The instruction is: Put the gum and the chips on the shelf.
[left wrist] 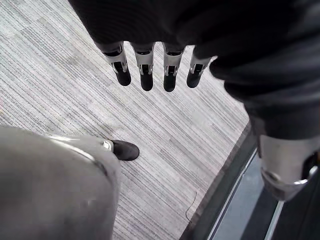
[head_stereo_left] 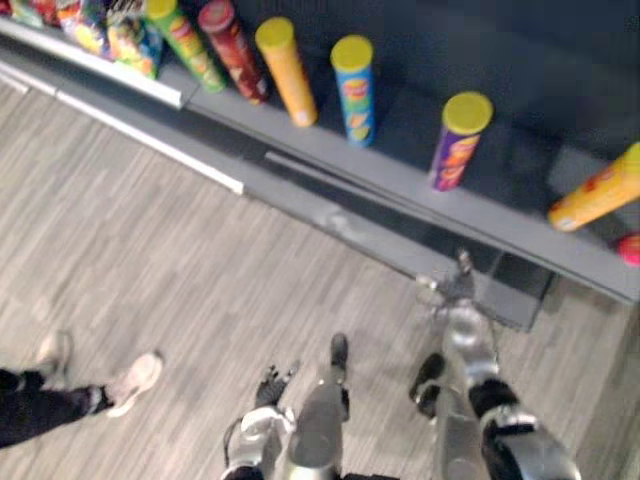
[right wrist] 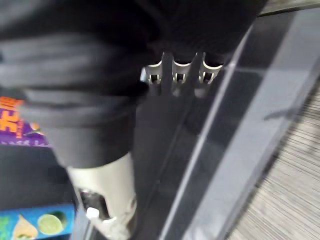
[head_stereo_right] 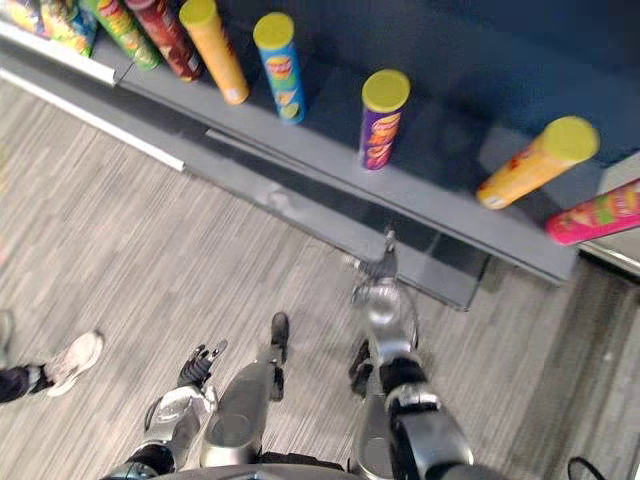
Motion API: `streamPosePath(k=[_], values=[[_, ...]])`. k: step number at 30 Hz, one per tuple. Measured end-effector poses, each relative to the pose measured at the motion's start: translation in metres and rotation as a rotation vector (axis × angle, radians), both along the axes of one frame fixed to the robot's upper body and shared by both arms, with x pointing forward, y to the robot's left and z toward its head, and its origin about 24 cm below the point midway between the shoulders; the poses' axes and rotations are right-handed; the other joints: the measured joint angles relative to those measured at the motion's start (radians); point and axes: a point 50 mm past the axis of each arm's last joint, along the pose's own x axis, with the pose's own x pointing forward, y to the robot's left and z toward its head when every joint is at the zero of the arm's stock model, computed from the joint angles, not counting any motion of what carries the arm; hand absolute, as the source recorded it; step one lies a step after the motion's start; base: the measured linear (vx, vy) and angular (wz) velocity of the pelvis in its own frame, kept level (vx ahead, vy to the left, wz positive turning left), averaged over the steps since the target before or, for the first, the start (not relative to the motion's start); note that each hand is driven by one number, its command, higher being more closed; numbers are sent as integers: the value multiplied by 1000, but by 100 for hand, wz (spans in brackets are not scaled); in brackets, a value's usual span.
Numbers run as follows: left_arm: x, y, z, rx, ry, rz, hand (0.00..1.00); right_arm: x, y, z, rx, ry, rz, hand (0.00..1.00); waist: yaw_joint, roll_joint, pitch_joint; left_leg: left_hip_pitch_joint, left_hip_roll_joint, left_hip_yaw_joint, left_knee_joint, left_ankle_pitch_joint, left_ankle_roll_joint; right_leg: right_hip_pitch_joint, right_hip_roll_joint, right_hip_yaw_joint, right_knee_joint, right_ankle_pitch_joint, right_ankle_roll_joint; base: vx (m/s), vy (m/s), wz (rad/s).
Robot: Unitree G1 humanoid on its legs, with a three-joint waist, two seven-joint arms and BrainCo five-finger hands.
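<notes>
Several chip cans, most with yellow lids, stand in a row on the dark shelf (head_stereo_left: 400, 180): green (head_stereo_left: 185, 40), red (head_stereo_left: 232, 48), orange (head_stereo_left: 286, 68), blue (head_stereo_left: 353, 88) and purple (head_stereo_left: 460, 138). Further right an orange can (head_stereo_right: 535, 162) and a pink can (head_stereo_right: 598, 213) stand upright. My right hand (head_stereo_left: 455, 285) reaches toward the shelf's low base, its fingers (right wrist: 172, 75) straight and holding nothing; the purple can (right wrist: 15, 125) and blue can (right wrist: 35, 222) are close beside it. My left hand (head_stereo_left: 268, 385) hangs low over the floor, fingers (left wrist: 146, 70) straight and empty.
Colourful snack bags (head_stereo_left: 120, 35) fill the shelf's far left end. A person's shoes (head_stereo_left: 130, 380) stand on the grey wood-look floor (head_stereo_left: 150, 260) at the left. The shelf's low base (head_stereo_left: 380, 240) juts out toward me.
</notes>
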Motion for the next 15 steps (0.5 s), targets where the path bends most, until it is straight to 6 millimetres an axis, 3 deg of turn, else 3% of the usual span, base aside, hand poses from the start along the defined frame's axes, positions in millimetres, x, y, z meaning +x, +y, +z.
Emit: streamPosePath(k=[4, 7, 9, 13, 15], values=[[-23, 9, -11, 16, 85, 23, 0, -34, 3, -17, 16, 33, 90, 0, -28, -37, -81, 66, 14, 63, -53, -1, 0, 40, 39, 49, -84, 41, 3, 95, 7, -48], [-40, 11, -18, 9, 134, 19, 0, -69, -7, -42, 25, 129, 128, 0, -59, -59, -153, 141, 16, 113, -106, -4, -1, 91, 61, 84, -149, 62, 15, 113, 26, -42], [-52, 11, -22, 9, 166, -1, 0, -103, -11, -66, 48, 246, 146, 0, -79, -72, -192, 188, 16, 142, -125, -17, -3, 126, 69, 106, -175, 68, 19, 124, 37, -35], [-64, 11, -26, -9, 192, 11, 0, -168, -20, -109, 102, 503, 151, 0, -85, -72, -235, 227, 13, 162, -126, -39, -3, 173, 75, 121, -209, 75, 29, 99, 26, -16], [-69, 12, -27, -19, 199, 31, 0, -173, -32, -117, 112, 542, 92, 0, -97, -72, -246, 241, 10, 165, -127, -44, -3, 191, 75, 124, -225, 82, 34, 69, 25, -3]])
